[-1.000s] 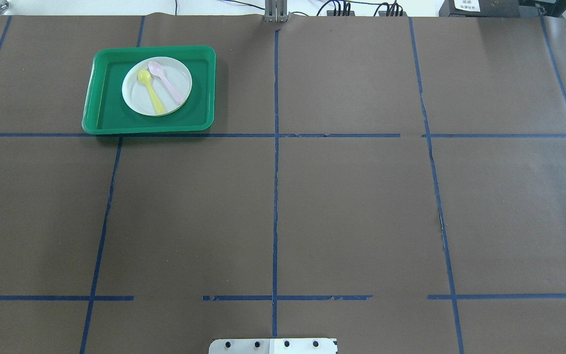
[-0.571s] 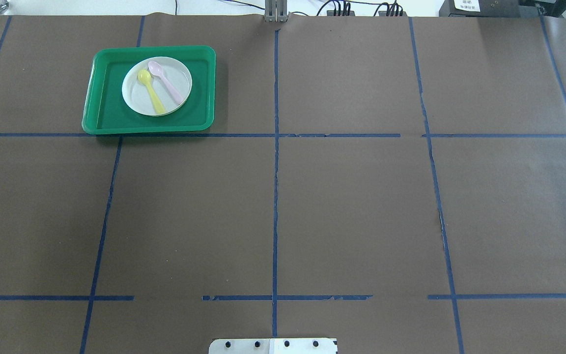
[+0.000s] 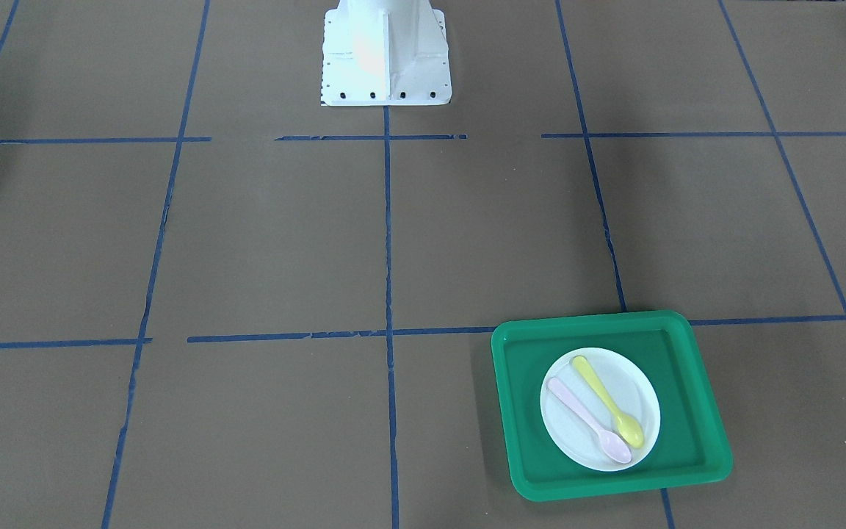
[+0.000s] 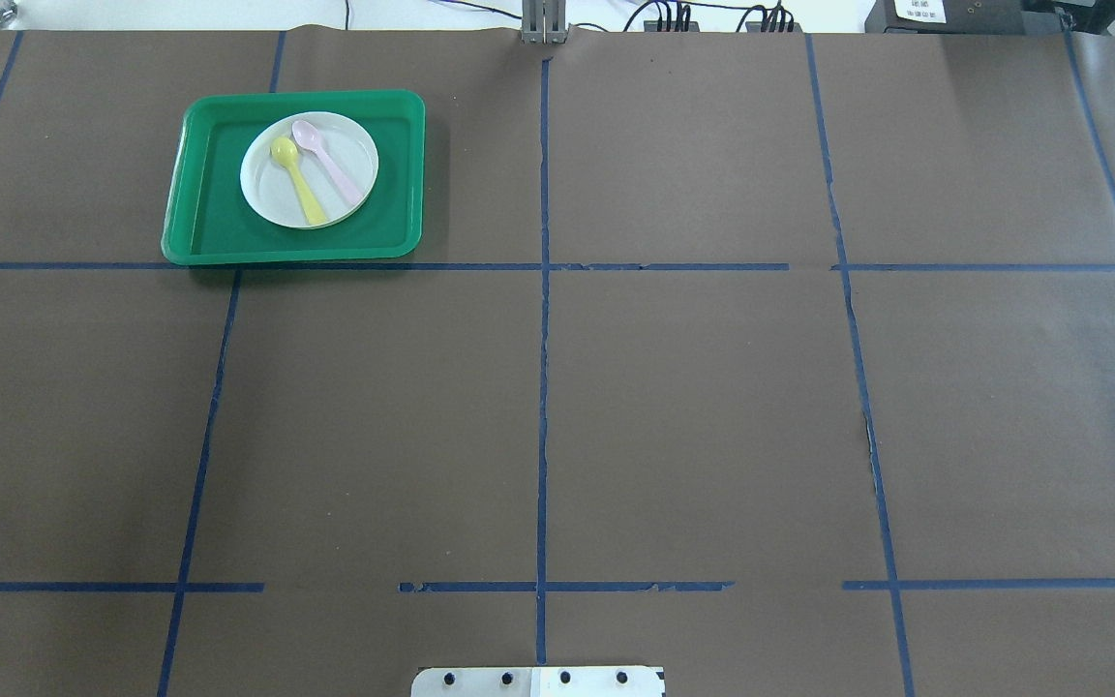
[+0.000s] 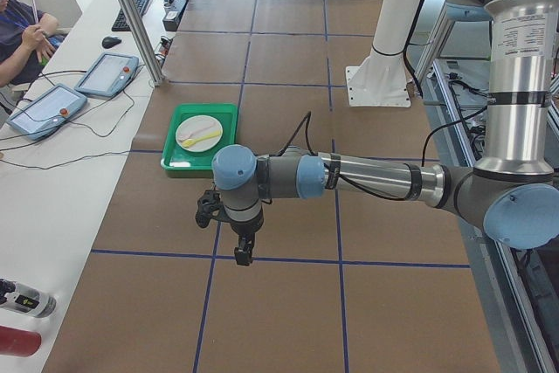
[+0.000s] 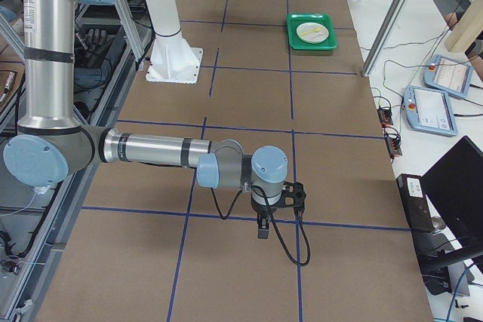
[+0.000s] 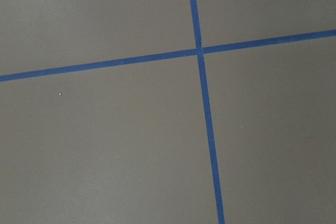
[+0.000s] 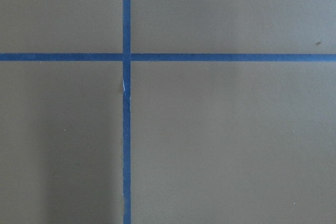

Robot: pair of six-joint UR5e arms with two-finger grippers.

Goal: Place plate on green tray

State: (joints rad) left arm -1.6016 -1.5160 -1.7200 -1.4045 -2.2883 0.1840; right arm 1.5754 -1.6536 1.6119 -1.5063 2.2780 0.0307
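The white plate (image 4: 265,189) lies inside the green tray (image 4: 219,227) at the table's far left, with a yellow spoon (image 4: 298,181) and a pink spoon (image 4: 330,165) on it. Plate (image 3: 632,389) and tray (image 3: 526,382) also show in the front-facing view. My left gripper (image 5: 242,255) shows only in the exterior left view, pointing down over the table well away from the tray (image 5: 179,159). My right gripper (image 6: 263,231) shows only in the exterior right view, far from the tray (image 6: 296,39). I cannot tell whether either is open or shut.
Brown paper with blue tape lines covers the table; both wrist views show only that. The robot's white base (image 3: 385,55) stands at the near middle edge. An operator (image 5: 17,32) and tablets (image 5: 106,73) are at a side bench beyond a metal post (image 5: 131,15).
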